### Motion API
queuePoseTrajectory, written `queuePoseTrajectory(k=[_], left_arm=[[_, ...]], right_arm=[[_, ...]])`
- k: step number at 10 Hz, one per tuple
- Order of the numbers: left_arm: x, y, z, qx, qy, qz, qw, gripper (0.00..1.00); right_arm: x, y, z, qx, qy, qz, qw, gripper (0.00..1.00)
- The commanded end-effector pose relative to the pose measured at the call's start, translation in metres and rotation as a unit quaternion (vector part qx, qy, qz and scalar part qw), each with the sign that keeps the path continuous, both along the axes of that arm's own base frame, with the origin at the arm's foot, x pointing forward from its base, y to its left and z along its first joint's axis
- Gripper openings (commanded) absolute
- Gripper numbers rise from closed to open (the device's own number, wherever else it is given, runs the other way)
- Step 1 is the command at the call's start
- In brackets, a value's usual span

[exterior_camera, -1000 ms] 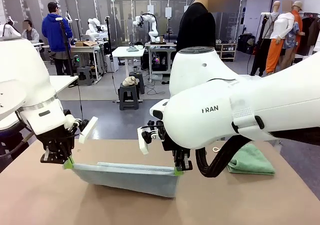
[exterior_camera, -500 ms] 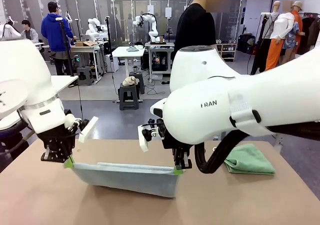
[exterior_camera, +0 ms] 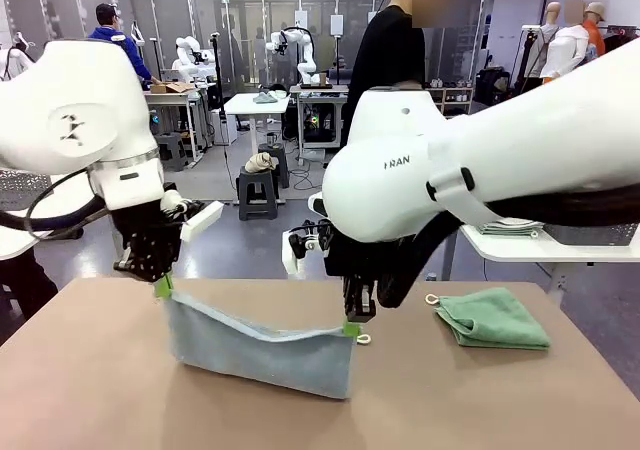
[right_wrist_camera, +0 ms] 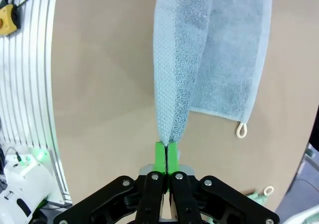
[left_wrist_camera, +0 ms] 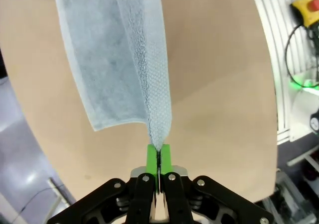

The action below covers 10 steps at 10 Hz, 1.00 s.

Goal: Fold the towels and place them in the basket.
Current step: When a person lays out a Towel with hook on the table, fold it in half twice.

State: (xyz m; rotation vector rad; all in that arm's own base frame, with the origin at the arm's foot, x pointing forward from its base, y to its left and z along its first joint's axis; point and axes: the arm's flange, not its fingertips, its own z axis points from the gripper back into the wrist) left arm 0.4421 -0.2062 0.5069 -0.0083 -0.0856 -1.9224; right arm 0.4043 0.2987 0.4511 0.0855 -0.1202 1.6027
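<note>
Left gripper (exterior_camera: 163,286) and right gripper (exterior_camera: 351,328) pointed down, jaws each pinching a top corner of blue towel (exterior_camera: 260,350). Left end had lifted higher than before.

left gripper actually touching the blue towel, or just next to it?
Touching. The left wrist view shows the left gripper with its green pads shut on a bunched corner of the blue towel.
</note>
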Motion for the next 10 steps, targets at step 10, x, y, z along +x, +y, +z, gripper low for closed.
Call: queuePoseTrajectory(k=[10], left_arm=[[0.116, -0.043, -0.043, -0.016, 0.083, -0.026, 0.996, 0.03]], right_arm=[[0.105, -0.027, -0.053, 0.064, 0.056, -0.040, 0.996, 0.01]])
